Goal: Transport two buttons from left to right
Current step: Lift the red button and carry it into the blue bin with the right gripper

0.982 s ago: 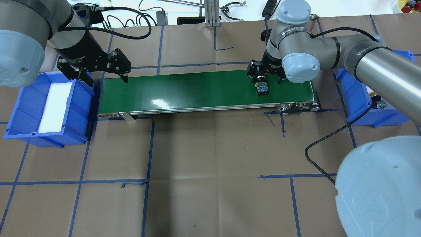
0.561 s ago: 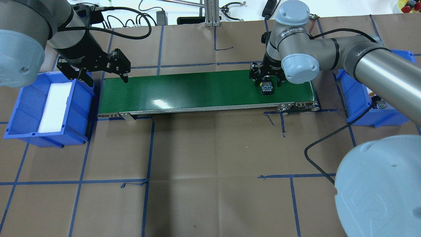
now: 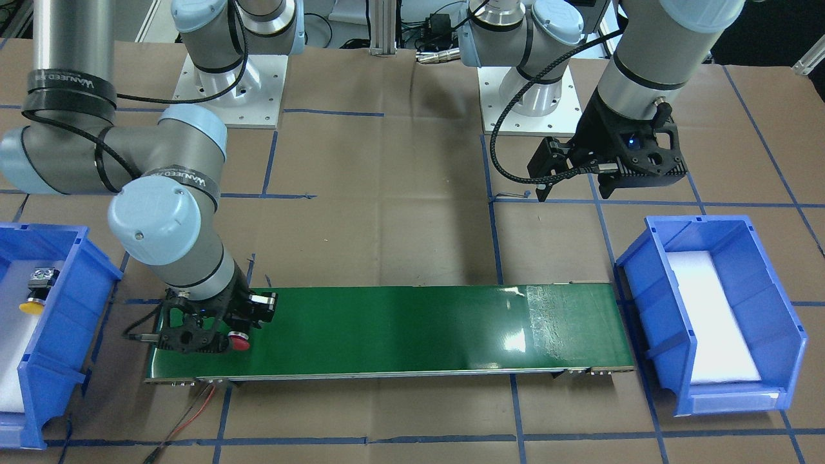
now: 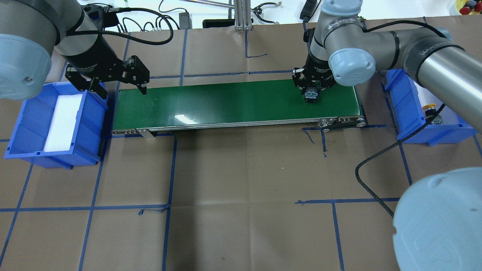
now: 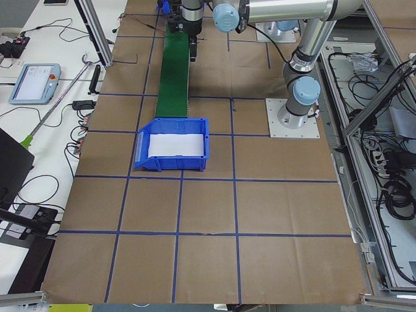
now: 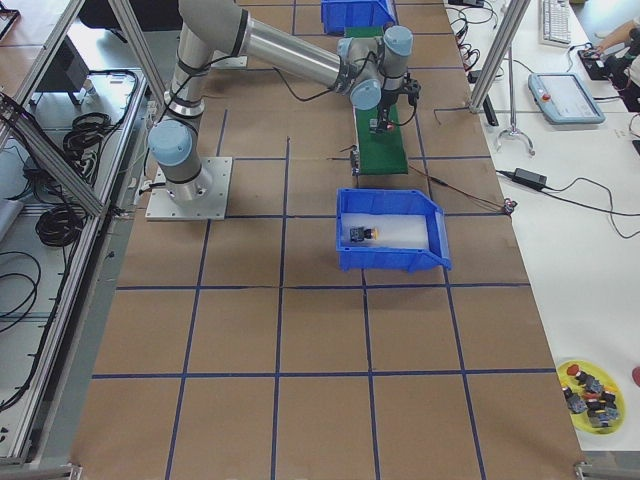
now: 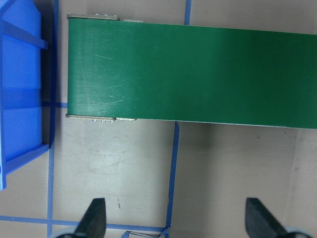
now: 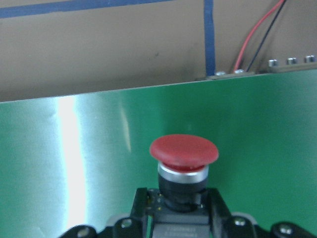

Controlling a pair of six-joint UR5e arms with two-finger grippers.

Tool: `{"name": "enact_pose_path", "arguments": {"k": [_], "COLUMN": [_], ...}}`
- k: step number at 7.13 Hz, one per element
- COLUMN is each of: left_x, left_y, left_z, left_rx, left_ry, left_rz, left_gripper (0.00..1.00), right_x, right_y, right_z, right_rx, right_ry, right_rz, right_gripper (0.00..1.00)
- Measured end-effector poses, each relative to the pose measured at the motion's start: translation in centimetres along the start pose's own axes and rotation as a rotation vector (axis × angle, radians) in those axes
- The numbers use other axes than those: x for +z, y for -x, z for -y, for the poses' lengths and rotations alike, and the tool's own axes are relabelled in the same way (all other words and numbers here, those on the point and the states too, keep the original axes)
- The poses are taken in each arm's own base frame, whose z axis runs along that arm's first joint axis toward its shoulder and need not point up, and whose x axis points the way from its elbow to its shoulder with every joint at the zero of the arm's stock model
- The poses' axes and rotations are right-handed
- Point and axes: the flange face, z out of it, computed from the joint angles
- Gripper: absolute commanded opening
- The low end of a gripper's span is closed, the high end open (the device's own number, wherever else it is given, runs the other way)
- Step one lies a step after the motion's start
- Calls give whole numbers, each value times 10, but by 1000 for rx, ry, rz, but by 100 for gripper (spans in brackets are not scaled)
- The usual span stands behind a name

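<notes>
My right gripper (image 4: 311, 89) is shut on the red-capped button (image 8: 184, 148) at the right end of the green conveyor belt (image 4: 226, 101). The button's silver-grey end block (image 4: 311, 96) sticks out below the fingers (image 8: 141, 197). In the front view the red cap (image 3: 240, 342) shows beside that gripper (image 3: 227, 332). The yellow-capped button (image 4: 429, 107) lies in the right blue bin (image 4: 410, 130), and also shows in the front view (image 3: 31, 305). My left gripper (image 4: 122, 90) is open and empty, hovering by the belt's left end; it also shows in the left wrist view (image 7: 176, 220).
The left blue bin (image 4: 22, 124) holds only a white foam pad. Blue tape lines cross the brown paper table (image 4: 241, 188). Cables and tools lie along the back edge (image 4: 211, 15). A black cable (image 4: 372, 158) hangs from my right arm.
My right gripper closed on the red button. My left arm has not moved.
</notes>
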Motion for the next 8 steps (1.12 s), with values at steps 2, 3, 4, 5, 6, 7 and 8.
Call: {"name": "enact_pose_path", "arguments": {"k": [2, 3, 4, 5, 6, 7, 8], "left_x": [-1, -1, -1, -1, -1, -1, -1], "left_y": [0, 0, 0, 0, 0, 0, 0], "left_z": [0, 1, 1, 1, 1, 1, 1], "left_rx": [0, 0, 0, 0, 0, 0, 0], "left_ry": [-1, -3, -3, -2, -2, -2, -3], "left_rz": [0, 0, 0, 0, 0, 0, 0], "left_gripper": [100, 100, 100, 100, 100, 100, 100], "right_x": [-63, -94, -116, -126, -117, -96, -75], "right_y": [-67, -119, -175, -232, -278, -314, -338], "right_z": [3, 9, 14, 20, 26, 34, 44], "right_rx": [10, 9, -22, -79, -110, -111, -113], "right_ry": [-34, -37, -31, -26, -9, 13, 7], "right_rz": [-43, -53, -59, -63, -60, -51, -54], "right_gripper": [4, 4, 4, 4, 4, 4, 4]}}
